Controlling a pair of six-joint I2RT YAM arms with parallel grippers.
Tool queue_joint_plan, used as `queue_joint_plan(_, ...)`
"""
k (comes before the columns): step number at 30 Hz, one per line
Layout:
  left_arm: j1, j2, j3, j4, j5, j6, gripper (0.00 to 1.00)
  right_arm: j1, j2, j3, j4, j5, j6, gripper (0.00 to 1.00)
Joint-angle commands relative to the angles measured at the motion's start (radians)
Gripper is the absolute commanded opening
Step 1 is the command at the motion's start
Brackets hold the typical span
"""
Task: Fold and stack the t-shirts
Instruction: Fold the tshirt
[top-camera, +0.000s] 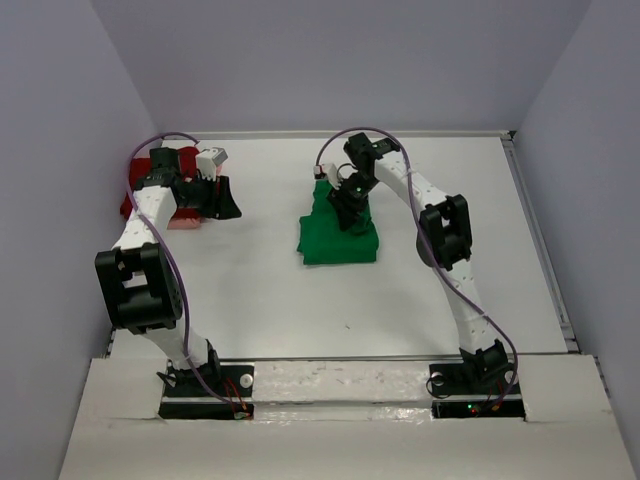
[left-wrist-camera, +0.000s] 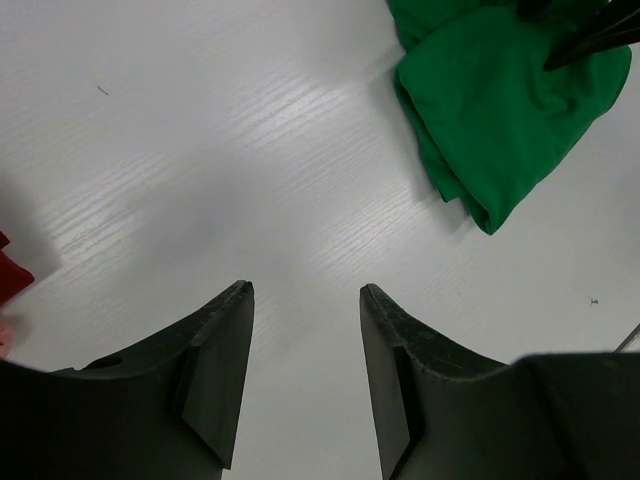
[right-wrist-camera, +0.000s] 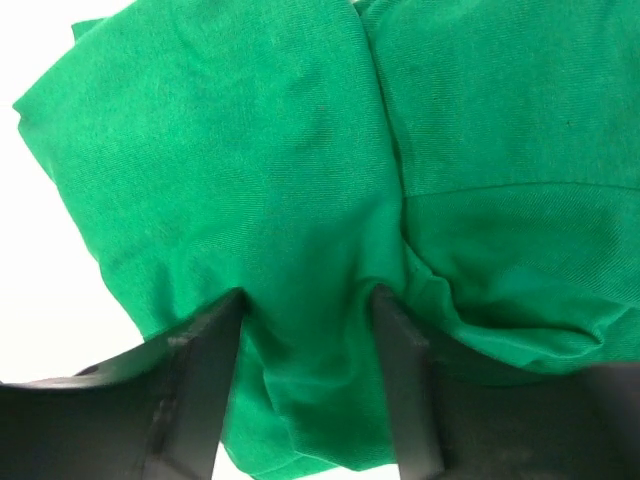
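Right end effector (right-wrist-camera: 308, 295) – jaws apart – straddles a ridge of rumpled, seemingly folded bright green t-shirt (right-wrist-camera: 250, 150).

White table (top-camera: 270, 300): green t-shirt (top-camera: 338, 242) at centre, dark red t-shirt (top-camera: 129, 207) far left.

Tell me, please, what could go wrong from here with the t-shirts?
The right gripper straddles a ridge of the green t-shirt with its jaws apart. Closing there may pinch several layers, and lifting could then undo the fold. The left arm reaches across the red t-shirt. If it swings away, it might snag and drag the cloth.
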Motion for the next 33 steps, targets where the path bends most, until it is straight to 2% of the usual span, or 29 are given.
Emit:
queue_joint_plan(1, 0.001, -0.046, -0.002, 0.011, 0.013, -0.006, 0.56, 0.009, -0.015, 0.020, 0.020, 0.004, -0.009, 0.38)
queue_joint_plan(3, 0.000, -0.046, -0.001, 0.011, 0.016, -0.006, 0.56, 0.009, -0.021, 0.018, 0.020, 0.011, -0.001, 0.22)
queue_joint_plan(4, -0.001, -0.046, 0.001, 0.013, 0.019, -0.008, 0.56, 0.009, -0.024, 0.013, 0.017, 0.019, 0.001, 0.05)
queue_joint_plan(5, 0.001, -0.044, 0.002, 0.011, 0.020, -0.008, 0.56, 0.009, -0.028, 0.013, 0.017, 0.025, 0.004, 0.00)
queue_joint_plan(23, -0.001, -0.100, -0.008, 0.020, 0.048, -0.008, 0.56, 0.018, -0.275, -0.013, -0.050, 0.096, 0.042, 0.00)
queue_joint_plan(33, 0.000, -0.118, -0.022, 0.026, 0.043, -0.011, 0.55, 0.018, -0.272, 0.016, 0.000, 0.175, 0.033, 0.00)
